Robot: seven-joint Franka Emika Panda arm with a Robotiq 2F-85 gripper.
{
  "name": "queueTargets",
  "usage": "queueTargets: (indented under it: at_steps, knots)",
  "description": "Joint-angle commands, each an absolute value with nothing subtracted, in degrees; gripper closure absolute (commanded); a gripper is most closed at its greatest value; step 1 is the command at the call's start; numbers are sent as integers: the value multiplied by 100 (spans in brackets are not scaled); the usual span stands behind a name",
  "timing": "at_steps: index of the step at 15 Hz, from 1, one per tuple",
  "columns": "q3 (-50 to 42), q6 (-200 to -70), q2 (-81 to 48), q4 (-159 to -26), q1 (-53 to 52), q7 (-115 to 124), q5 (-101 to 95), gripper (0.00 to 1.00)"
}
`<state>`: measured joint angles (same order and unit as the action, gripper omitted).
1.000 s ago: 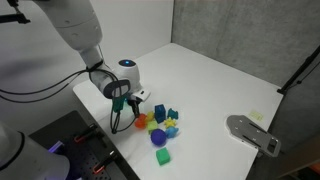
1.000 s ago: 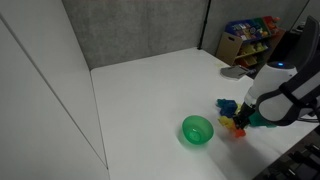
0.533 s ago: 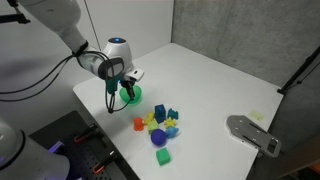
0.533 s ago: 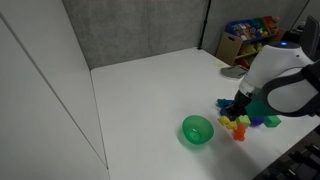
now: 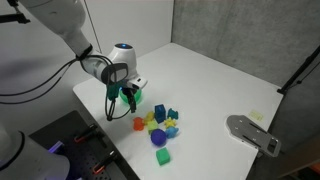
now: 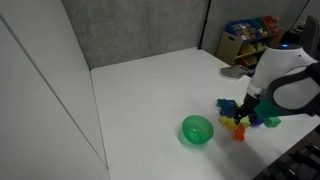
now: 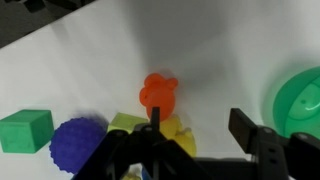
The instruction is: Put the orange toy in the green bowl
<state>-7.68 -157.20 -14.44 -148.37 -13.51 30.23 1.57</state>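
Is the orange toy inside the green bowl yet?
No, it's out. The orange toy sits on the table, apart from the green bowl.

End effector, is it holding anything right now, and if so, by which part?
Nothing is held. The end effector is open and empty, and the orange toy lies free on the table below it.

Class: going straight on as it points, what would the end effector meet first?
Probably the orange toy, lying just ahead of the open end effector in the wrist view; depth is unclear, and a yellow piece lies beside it.
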Motion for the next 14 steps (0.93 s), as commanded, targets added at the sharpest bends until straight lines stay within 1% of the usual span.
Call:
queueTargets:
  at_steps: [1, 4, 8, 14]
  knots:
    - [-785, -15912, -1827, -14821, -1159, 3071, -50, 0]
    - [-1145, -16249, -2241, -14693, -1380, 3318, -425, 0]
    - [-1544, -16691, -2736, -14486, -1658, 3365, -384, 0]
    - [-1401, -17022, -3177, -14432, -1703, 3170, 181, 0]
